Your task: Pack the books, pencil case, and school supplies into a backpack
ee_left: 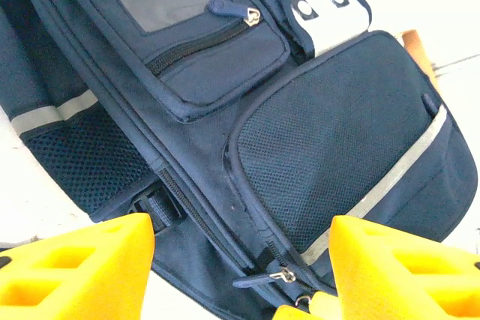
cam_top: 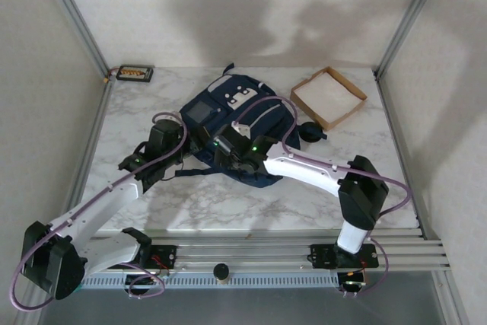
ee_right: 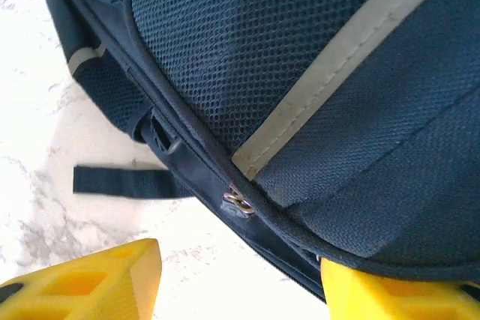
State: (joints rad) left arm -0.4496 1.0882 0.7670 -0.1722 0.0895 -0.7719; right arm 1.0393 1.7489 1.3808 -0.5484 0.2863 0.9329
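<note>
The navy backpack [cam_top: 228, 116] lies flat in the middle of the table, front pocket up, its zips closed. My left gripper [cam_top: 189, 148] is at its near-left edge; in the left wrist view the gripper [ee_left: 240, 279] stands open, its yellow fingers [ee_left: 75, 267] either side of a zip pull [ee_left: 281, 276] and holding nothing. My right gripper [cam_top: 230, 156] is at the pack's near edge. In the right wrist view the gripper [ee_right: 240, 290] is open over the marble, one finger [ee_right: 397, 294] against the pack's rim, below a metal zip pull [ee_right: 238, 201]. The books are out of view.
An empty shallow cardboard tray [cam_top: 329, 97] sits at the back right, with a small black round object [cam_top: 310, 132] in front of it. A small dark box [cam_top: 134, 74] lies in the far-left corner. A loose strap [ee_right: 120, 181] trails on the marble. Metal posts frame the table.
</note>
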